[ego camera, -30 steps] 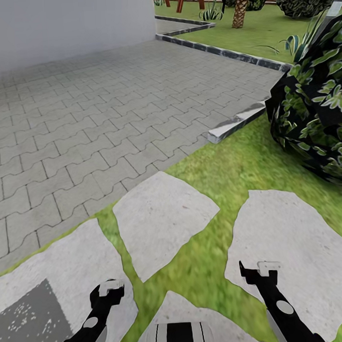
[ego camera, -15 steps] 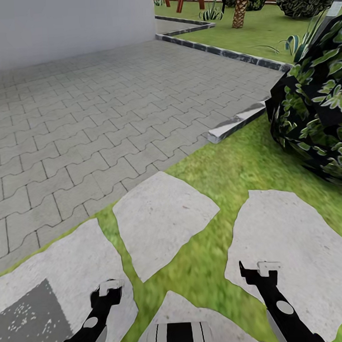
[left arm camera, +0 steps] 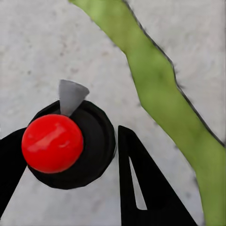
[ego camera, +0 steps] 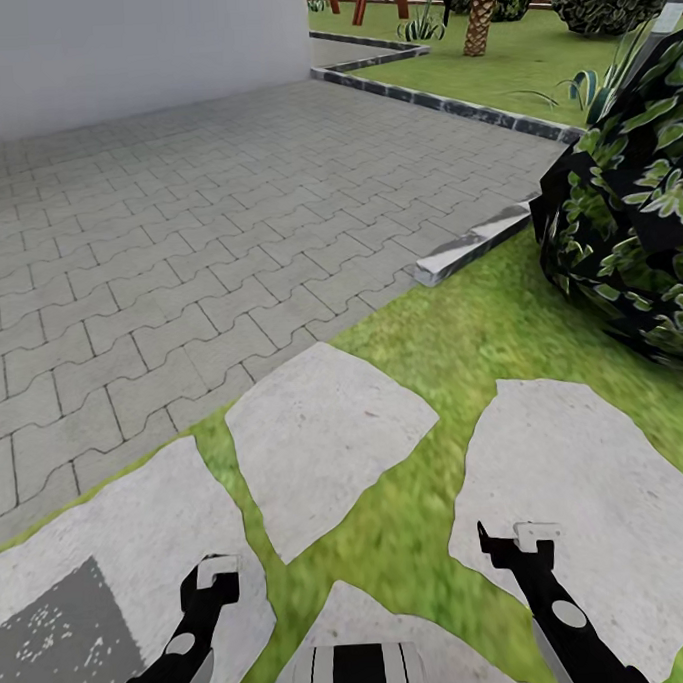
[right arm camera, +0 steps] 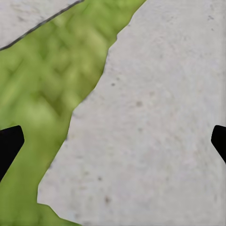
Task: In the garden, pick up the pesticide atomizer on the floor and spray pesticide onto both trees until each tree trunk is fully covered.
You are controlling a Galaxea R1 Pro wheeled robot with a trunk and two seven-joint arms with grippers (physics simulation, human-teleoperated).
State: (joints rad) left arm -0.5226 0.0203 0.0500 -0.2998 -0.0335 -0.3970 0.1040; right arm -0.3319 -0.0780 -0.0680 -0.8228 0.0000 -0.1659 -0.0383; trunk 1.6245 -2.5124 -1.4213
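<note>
The pesticide atomizer (left arm camera: 63, 143), a black round body with a red ball top and a grey nozzle, stands on a pale stone slab of the floor (left arm camera: 56, 47). My left gripper (left arm camera: 70, 136) is closed on it, one black finger (left arm camera: 139, 183) on each side and close to the body. In the head view the left gripper (ego camera: 215, 573) hangs low over a stone slab at the lower left and hides the atomizer. My right gripper (ego camera: 517, 538) is open and holds nothing above another slab (right arm camera: 155, 122). A palm tree and its trunk are in view.
Grey block paving (ego camera: 176, 240) stretches ahead to a white house wall (ego camera: 116, 53). A big dark leafy bush (ego camera: 625, 216) stands close on the right. Stone slabs lie in grass (ego camera: 451, 336) around me. A short palm (ego camera: 482, 14) and a curb (ego camera: 467, 247) lie farther off.
My left gripper has stayed in place and closed its fingers. The right arm and the view have stayed still.
</note>
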